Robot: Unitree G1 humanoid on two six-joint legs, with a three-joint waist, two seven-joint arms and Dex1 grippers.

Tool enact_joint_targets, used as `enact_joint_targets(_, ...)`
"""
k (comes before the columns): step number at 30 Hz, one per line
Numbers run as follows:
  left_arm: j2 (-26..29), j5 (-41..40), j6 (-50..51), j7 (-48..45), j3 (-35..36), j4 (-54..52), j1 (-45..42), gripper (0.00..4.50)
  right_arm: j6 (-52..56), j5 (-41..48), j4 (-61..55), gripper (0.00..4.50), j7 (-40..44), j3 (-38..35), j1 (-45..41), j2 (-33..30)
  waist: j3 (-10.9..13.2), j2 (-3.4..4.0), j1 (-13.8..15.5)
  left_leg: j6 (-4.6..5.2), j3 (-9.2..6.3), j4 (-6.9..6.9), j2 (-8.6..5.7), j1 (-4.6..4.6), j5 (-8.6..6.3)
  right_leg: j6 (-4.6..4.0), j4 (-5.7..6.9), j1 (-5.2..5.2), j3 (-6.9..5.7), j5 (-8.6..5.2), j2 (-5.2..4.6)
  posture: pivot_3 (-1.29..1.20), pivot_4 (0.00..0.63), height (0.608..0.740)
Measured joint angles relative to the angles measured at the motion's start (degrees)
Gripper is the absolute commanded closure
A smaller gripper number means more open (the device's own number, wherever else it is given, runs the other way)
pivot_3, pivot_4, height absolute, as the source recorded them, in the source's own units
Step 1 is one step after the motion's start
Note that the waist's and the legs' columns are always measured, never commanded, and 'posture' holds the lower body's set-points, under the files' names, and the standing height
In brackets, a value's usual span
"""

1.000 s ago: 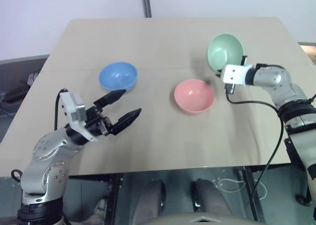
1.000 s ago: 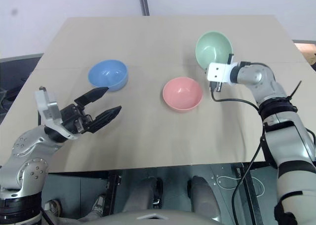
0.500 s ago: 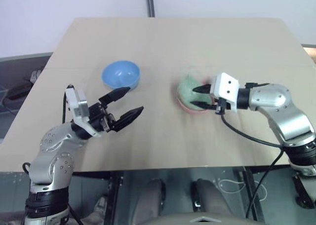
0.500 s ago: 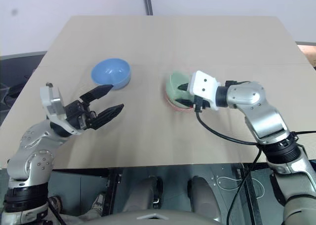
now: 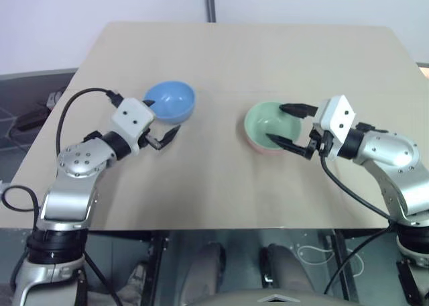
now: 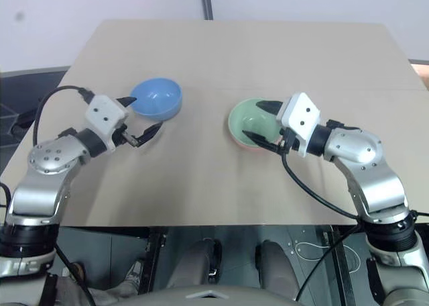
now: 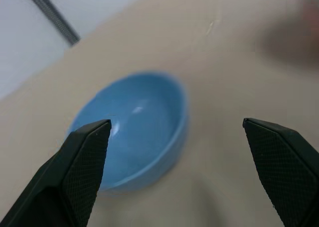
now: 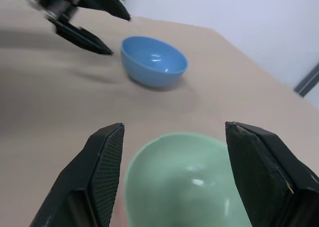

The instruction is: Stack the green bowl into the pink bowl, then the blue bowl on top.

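The green bowl (image 5: 270, 123) sits nested in the pink bowl (image 5: 258, 145) on the desk (image 5: 268, 58); my right fingers (image 5: 289, 125) are spread apart around its rim, not gripping. My left fingers (image 5: 159, 121), wide open, flank the blue bowl (image 5: 170, 101) without holding it

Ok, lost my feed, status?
Both grippers open. Green bowl nested in pink bowl. Left gripper at blue bowl. Path clear.
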Motion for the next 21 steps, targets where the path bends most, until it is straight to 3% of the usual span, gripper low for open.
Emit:
enact_joint_targets(5,-0.38,10.57,-2.75,0.01,-9.88,12.01,-9.33,0.0,2.26,0.0,-3.76,0.98,-4.5,-0.79,4.01,0.61,0.01,-0.01,-0.28,-0.02,0.01,0.06,0.01,-0.05,0.01,0.0,0.04,-0.03,-0.01,0.0,0.31,0.0,0.15,0.74)
enact_joint_targets(14,-4.38,14.34,-9.76,-0.01,-13.08,23.89,-15.86,4.35,2.63,-0.57,-6.15,0.9,-7.77,-3.88,9.39,-1.19,0.01,-0.02,-0.21,-0.04,0.0,0.18,0.02,-0.12,0.03,0.01,0.05,-0.03,-0.03,-0.01,0.12,0.0,0.15,0.74)
enact_joint_targets(18,-5.58,12.55,-12.11,-2.61,-12.98,24.26,-16.9,4.47,3.09,-0.6,-7.96,0.9,-9.02,-5.14,11.42,-1.54,0.01,-0.03,-0.16,-0.04,-0.02,0.33,0.03,-0.12,0.03,0.01,0.2,-0.03,-0.04,-0.01,0.11,0.0,0.15,0.74)
enact_joint_targets(21,-7.11,4.47,-13.02,-11.75,-12.09,21.8,-17.58,4.47,3.46,-0.63,-9.79,0.9,-9.97,-6.94,14.18,-1.64,0.02,-0.04,0.09,-0.04,-0.05,0.51,0.02,-0.2,0.02,0.01,0.31,-0.02,-0.1,-0.02,0.1,0.0,0.15,0.74)
